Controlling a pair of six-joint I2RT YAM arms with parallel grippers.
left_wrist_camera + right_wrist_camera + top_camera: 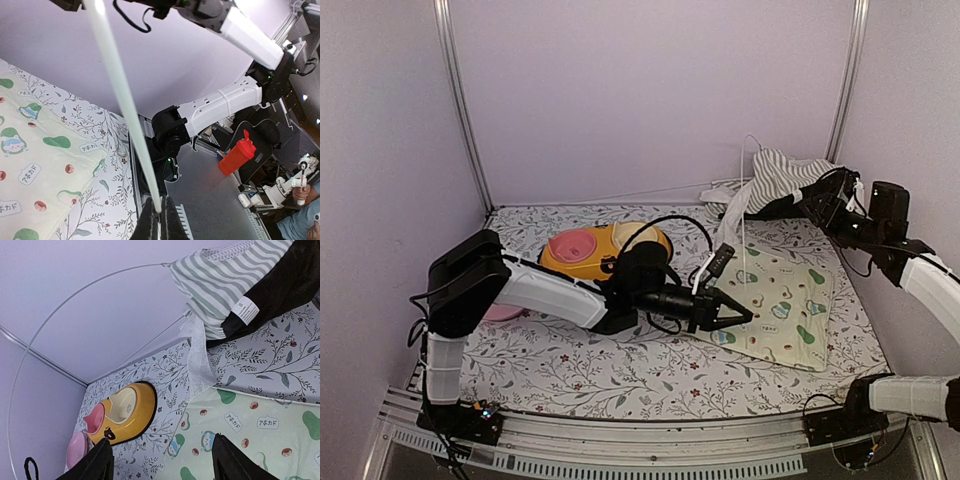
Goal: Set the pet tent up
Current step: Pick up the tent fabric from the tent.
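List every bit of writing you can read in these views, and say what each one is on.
"アボカド": printed many times over, in small white bubbles on the avocado-print mat.
Too small to read: the dark mark on the white sewn tag of the pet tent.
No other text is legible.

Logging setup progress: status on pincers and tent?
Left pincer shut on white pole. Right pincer open, empty. Pet tent slumped back right. Orange bowl clear of it.

Top view high above the avocado-print mat [782, 312], looking down, left wrist close over it, looking past its edge, right wrist close, looking across it, mat in all.
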